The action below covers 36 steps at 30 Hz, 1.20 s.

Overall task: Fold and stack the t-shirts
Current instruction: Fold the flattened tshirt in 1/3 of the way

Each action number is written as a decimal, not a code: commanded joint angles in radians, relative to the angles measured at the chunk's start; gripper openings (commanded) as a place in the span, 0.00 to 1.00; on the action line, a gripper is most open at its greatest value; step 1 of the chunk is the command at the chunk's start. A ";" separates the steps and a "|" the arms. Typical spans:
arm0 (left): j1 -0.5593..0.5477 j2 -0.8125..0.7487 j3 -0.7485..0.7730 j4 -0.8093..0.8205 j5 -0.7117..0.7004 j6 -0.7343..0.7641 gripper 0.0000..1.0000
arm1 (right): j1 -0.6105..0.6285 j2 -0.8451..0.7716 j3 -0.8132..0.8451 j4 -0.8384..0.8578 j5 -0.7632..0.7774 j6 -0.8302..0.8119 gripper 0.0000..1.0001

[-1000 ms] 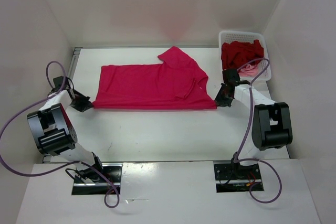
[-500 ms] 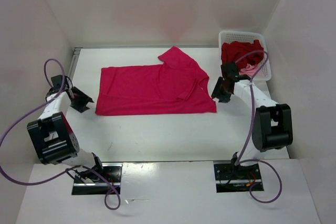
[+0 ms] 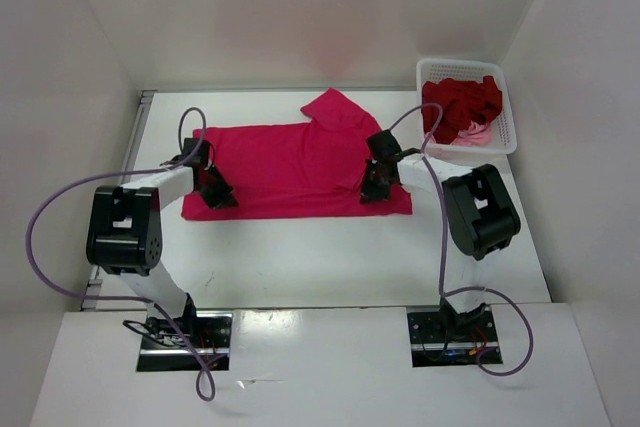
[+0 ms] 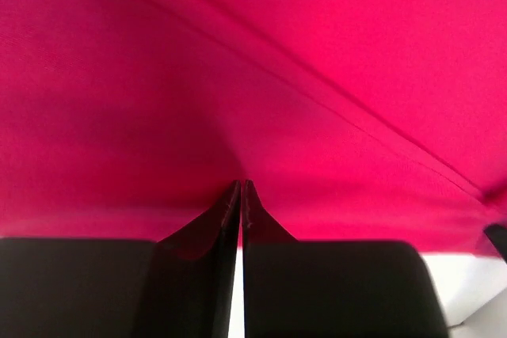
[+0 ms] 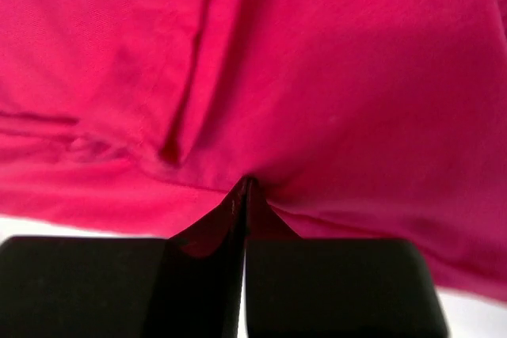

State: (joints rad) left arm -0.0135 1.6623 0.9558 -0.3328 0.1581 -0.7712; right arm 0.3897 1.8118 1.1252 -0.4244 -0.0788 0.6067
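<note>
1. Pinching the near part of the magenta shirt [image 3: 290, 162] is, I judge, the step in hand. My left tool [image 4: 240, 187] has its jaws drawn narrow on a small pucker of cloth. My right tool [image 5: 244, 185] is closed the same way on a pucker just beside a folded seam.
2. To do this well, I should raise both pinches together and level, keeping the cloth taut between them so the fold line runs straight. I should also check that neither pinch slips as the weight comes on.
3. My wrist views give what the overhead one cannot: how the jaws stand, and the cloth gathered at their tips. The left one also shows a corner of white desk [image 3: 300, 247] past the shirt's edge.
4. The overhead view gives what the wrist views cannot. The shirt lies partly folded mid-desk, with one sleeve poking toward the far side. My left tool sits near its left end and my right tool near its right end, both just inside the near hem.
5. Farthest off, only the overhead view shows the basket [image 3: 462, 63] at the far right. It holds the dark red shirt [image 3: 460, 102] and the pink shirt [image 3: 478, 133], both unfolded.
</note>
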 commanded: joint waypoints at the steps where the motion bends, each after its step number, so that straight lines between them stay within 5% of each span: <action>1: 0.029 0.040 0.012 0.041 -0.009 -0.037 0.08 | -0.005 0.009 -0.007 0.101 0.023 0.034 0.00; 10: 0.178 -0.047 -0.212 0.008 0.049 -0.027 0.08 | 0.014 -0.146 -0.338 0.098 0.050 0.152 0.00; 18: 0.207 -0.360 -0.296 -0.152 0.196 -0.031 0.11 | 0.034 -0.431 -0.400 -0.016 -0.024 0.211 0.00; 23: 0.179 -0.446 -0.136 -0.164 0.189 -0.042 0.16 | 0.034 -0.393 -0.245 -0.024 -0.051 0.139 0.16; 29: 0.101 -0.294 -0.052 -0.068 0.205 -0.042 0.11 | 0.034 -0.229 -0.171 0.085 -0.116 0.120 0.43; 36: 0.063 -0.187 -0.072 0.011 0.193 -0.054 0.11 | 0.034 -0.174 -0.171 0.116 -0.124 0.140 0.50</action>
State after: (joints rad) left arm 0.0540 1.4639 0.8848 -0.3725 0.3458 -0.8177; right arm 0.4164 1.6325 0.9360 -0.3557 -0.1997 0.7429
